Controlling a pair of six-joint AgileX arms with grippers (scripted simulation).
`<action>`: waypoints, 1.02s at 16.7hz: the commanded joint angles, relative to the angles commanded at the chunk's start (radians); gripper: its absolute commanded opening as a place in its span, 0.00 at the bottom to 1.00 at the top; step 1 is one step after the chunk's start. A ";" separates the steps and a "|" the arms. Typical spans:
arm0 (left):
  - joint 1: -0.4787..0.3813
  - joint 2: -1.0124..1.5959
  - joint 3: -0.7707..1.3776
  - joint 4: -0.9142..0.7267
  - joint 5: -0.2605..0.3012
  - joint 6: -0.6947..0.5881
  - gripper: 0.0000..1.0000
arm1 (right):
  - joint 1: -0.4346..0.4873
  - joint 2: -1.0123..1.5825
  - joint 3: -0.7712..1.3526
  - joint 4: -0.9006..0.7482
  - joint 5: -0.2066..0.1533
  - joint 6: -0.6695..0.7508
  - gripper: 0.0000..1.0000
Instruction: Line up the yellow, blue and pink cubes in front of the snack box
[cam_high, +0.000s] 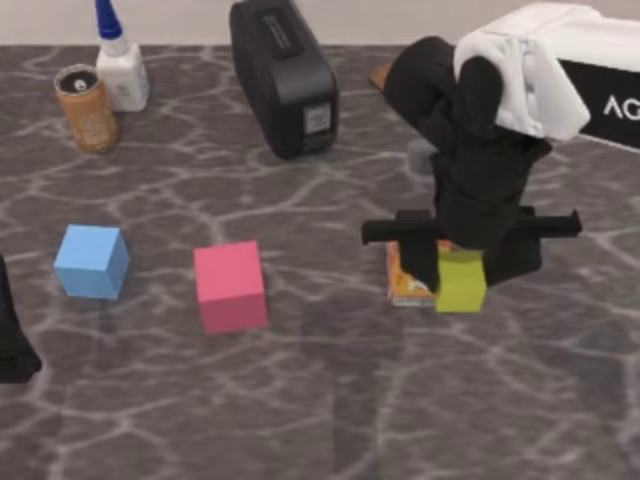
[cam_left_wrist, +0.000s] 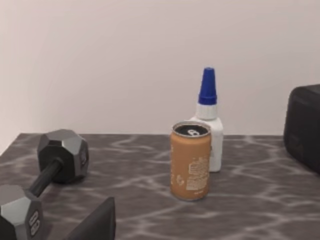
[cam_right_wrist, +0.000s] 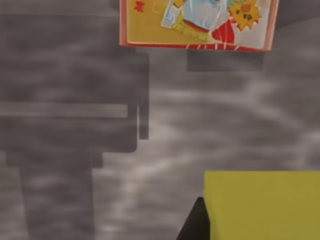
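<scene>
Right gripper grips yellow cube beside snack box.

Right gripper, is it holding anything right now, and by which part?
The right gripper is shut on the yellow cube, fingers on its side faces, in front of the snack box. The left arm is parked at the table's left edge.

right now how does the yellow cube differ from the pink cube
The yellow cube is smaller than the pink cube. Yellow is held up in the right gripper, beside the snack box; pink stands alone mid-table, untouched. Both are plain matte cubes, but only the pink one rests flat on the table.
</scene>
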 joint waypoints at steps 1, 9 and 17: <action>0.000 0.000 0.000 0.000 0.000 0.000 1.00 | 0.015 -0.011 -0.010 0.005 0.002 0.026 0.00; 0.000 0.000 0.000 0.000 0.000 0.000 1.00 | 0.024 -0.011 -0.027 0.024 0.002 0.045 0.00; 0.000 0.000 0.000 0.000 0.000 0.000 1.00 | 0.031 0.067 -0.181 0.260 0.004 0.050 0.00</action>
